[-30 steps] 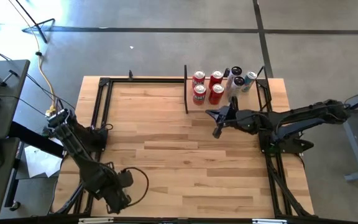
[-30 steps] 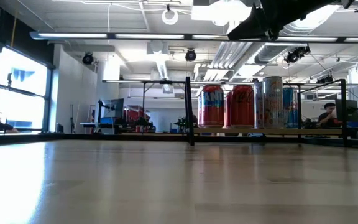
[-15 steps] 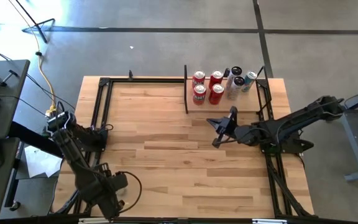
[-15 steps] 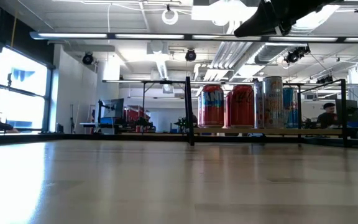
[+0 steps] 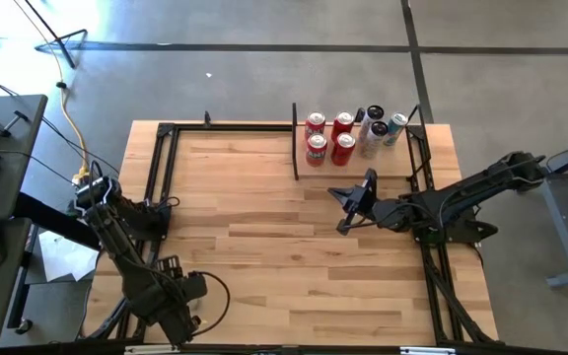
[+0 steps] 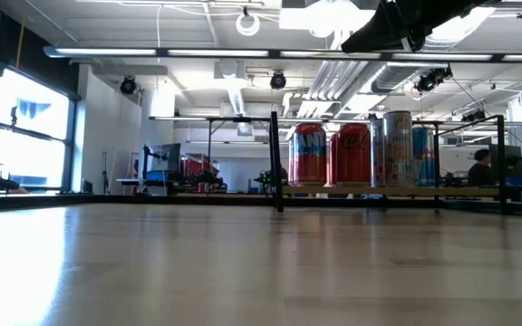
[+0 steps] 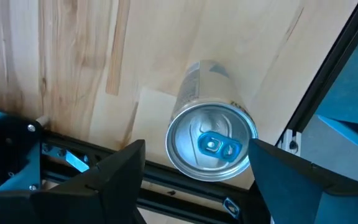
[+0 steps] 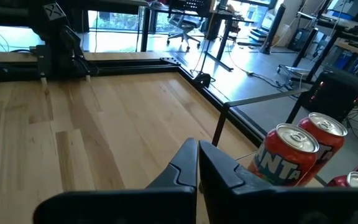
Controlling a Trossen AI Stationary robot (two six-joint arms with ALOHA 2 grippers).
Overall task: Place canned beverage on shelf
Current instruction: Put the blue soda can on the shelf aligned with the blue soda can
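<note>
Left wrist view shows the can (image 7: 211,142) standing upright on pale wood, seen from straight above, centred in the gap between the left gripper (image 7: 194,180)'s two dark fingers (image 7: 114,171), which stand spread wide on either side of it without touching it. It is a plain cylinder of thin silver metal with a raised rim and a blue pull tab, and by the look of the unbroken lid it is probably full, so fairly heavy for its size, stiff enough while sealed, yet easy to dent if squeezed hard. The smooth printed wall will likely be slippery, so the sound place to take it is across the middle of the body, one finger on each side, well below the rim. Just beyond the can runs a black metal frame rail (image 7: 328,93) along the table edge. In the high view the left gripper (image 5: 187,312) hangs low over the near left corner of the plank-patterned table (image 5: 264,256). Far from those jaws, at the opposite corner, the shelf (image 5: 358,163) is a pale smooth board fenced by thin black posts, already carrying red cans (image 5: 329,138) and slimmer silver ones (image 5: 381,128). The right gripper (image 5: 351,206) waits just in front of the shelf, its fingers pressed together on nothing in its own wrist view.
</note>
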